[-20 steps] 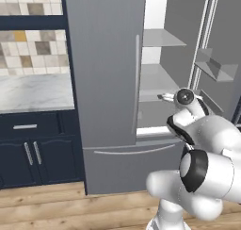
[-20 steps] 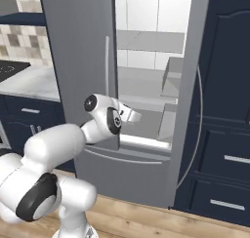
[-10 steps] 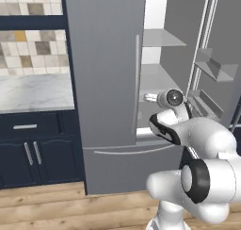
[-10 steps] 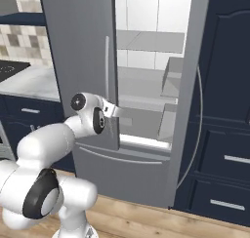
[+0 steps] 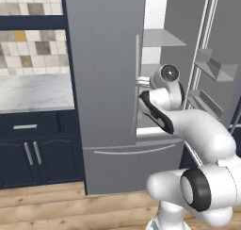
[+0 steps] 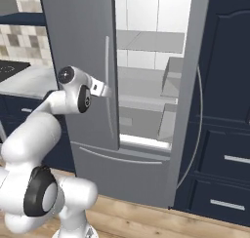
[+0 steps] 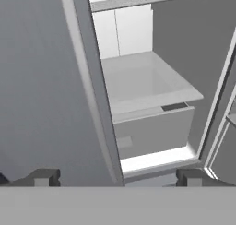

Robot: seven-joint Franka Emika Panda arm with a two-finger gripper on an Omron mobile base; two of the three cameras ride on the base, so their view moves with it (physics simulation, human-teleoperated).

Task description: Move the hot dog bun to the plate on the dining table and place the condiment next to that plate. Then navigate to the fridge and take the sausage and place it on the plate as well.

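Observation:
The grey fridge (image 5: 103,59) stands in front of me with its left door shut and its right door (image 5: 214,45) swung open. Inside I see white shelves (image 7: 143,81) and a grey crisper drawer (image 7: 154,132), all bare where visible. The sausage is hidden or out of view. My gripper (image 7: 117,178) is open with nothing between its fingers and hangs in front of the shut door's inner edge (image 7: 94,95). The hand sits close to that door's long handle (image 6: 108,81), with the gripper (image 6: 105,89) pointing into the fridge. The hot dog bun, plate, dining table and condiment are out of view.
A marble counter (image 5: 33,92) over navy cabinets (image 5: 33,149) lies left of the fridge, with a stove top (image 6: 10,69) on it. Tall navy cabinets (image 6: 229,110) stand right of the open door, whose bins (image 5: 209,69) jut out. Wooden floor (image 5: 56,208) runs below.
The arm has swung left, carrying the hand from the open right half of the fridge to the edge of the shut left door. The gripper stayed open.

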